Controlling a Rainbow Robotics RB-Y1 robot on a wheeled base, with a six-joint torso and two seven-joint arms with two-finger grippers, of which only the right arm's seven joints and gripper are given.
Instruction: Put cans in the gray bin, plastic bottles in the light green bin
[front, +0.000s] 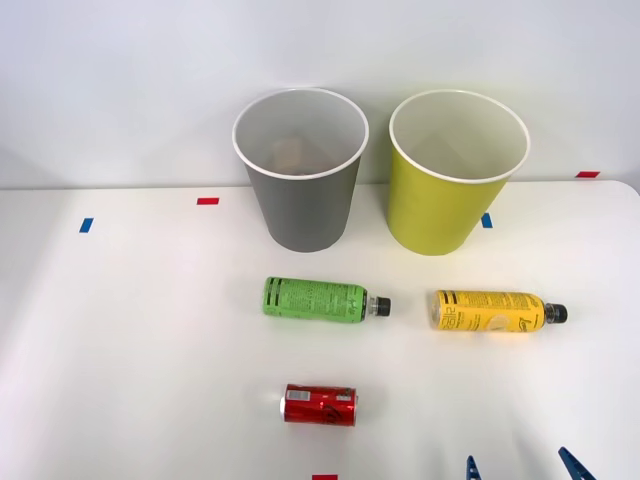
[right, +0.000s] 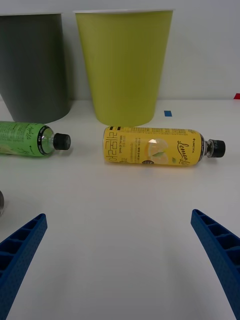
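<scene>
Yellow bottle, label reads "Lemon", lies w/ gripper open.

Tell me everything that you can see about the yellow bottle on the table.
The yellow bottle is a small plastic bottle lying on its side on the white table. A yellow label with black print wraps its body, and its black cap points to the robot's right. It lies in front of the light green bin, apart from it, and to the right of the green bottle. Nothing touches it. The open right gripper faces it from nearer the robot.

"Lemon" script on yellow-labelled bottle
</scene>
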